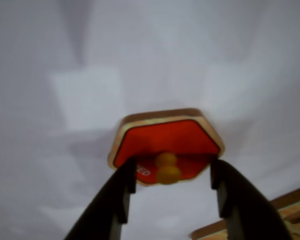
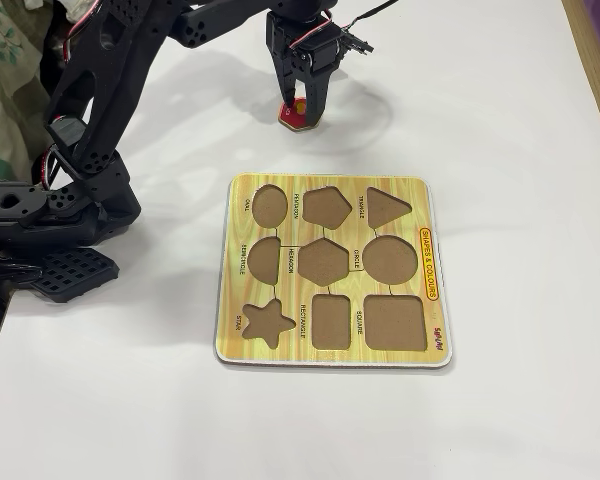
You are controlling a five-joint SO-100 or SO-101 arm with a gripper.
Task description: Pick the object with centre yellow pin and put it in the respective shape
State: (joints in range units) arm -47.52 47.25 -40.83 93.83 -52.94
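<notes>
The red hexagon piece [image 2: 300, 113] lies flat on the white table [image 2: 500, 130] at the top middle of the fixed view, well apart from the yellow shape board [image 2: 330, 355]. The gripper [image 1: 171, 172] is spread, one black finger on each side of the yellow knob [image 1: 167, 167], not squeezing it. The hexagon hole [image 2: 324, 262] sits open in the board's middle. Bare table lies all around.
</notes>
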